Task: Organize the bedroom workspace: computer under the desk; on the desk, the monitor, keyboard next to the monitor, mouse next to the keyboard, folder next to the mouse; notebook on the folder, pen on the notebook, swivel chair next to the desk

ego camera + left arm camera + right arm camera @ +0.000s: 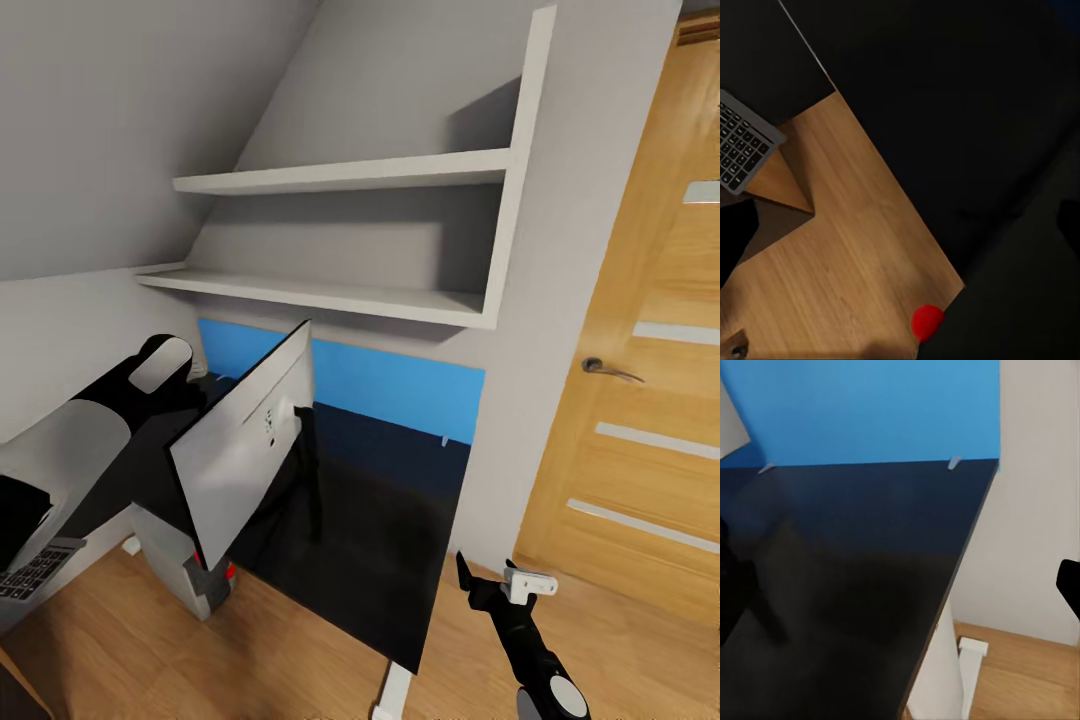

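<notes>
Two white shelves (400, 170) hang over the desk (380, 540), its glossy black top running to a blue back panel, a wooden door (650, 400) to its right. The monitor (240, 450) stands on the desk, grey back toward us, tilted, the left arm (90, 440) close behind it. The keyboard (742, 150) pokes out over the wooden floor. Right gripper (490, 580) hovers beside the desk's edge, empty; its opening I cannot tell.
</notes>
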Available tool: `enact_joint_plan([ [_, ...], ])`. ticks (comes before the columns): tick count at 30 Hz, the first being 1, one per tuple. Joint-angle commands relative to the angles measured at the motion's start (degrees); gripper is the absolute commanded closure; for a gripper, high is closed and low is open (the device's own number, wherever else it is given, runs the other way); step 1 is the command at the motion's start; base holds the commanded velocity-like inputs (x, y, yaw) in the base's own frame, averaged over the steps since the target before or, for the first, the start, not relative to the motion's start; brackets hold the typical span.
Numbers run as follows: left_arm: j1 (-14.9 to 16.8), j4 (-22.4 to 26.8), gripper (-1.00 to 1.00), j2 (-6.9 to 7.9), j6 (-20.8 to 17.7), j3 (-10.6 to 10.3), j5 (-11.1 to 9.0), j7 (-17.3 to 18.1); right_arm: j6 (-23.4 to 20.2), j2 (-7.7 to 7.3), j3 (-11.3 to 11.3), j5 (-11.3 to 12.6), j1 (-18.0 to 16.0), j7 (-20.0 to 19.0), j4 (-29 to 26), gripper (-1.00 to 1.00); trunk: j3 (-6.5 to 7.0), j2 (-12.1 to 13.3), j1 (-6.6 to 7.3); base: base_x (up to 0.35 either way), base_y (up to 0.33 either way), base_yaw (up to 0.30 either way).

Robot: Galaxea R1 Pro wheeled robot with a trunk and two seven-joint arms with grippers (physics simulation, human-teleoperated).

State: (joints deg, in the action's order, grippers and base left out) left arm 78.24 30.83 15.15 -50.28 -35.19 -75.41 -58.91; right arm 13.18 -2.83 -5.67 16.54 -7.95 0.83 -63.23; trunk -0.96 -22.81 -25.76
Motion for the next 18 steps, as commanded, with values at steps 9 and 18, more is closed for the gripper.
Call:
enact_joint_plan([
  [9, 0.07, 0.1, -1.0, 0.06, -0.09, -0.36, -0.71, -0.33, 0.27, -0.02, -0.32, 0.6, -0.05, 0.06, 0.64, -1.0, -0.1, -0.11, -0.02, -0.098, -0.116, 0.0],
  [18, 0.07, 0.1, -1.0, 0.07, -0.01, -0.32, -0.71, -0.37, 0.27, 0.59, -0.46, 0.66, -0.05, 0.09, 1.42, -1.0, -0.1, -0.11, -0.02, -0.003, -0.005, 0.006],
])
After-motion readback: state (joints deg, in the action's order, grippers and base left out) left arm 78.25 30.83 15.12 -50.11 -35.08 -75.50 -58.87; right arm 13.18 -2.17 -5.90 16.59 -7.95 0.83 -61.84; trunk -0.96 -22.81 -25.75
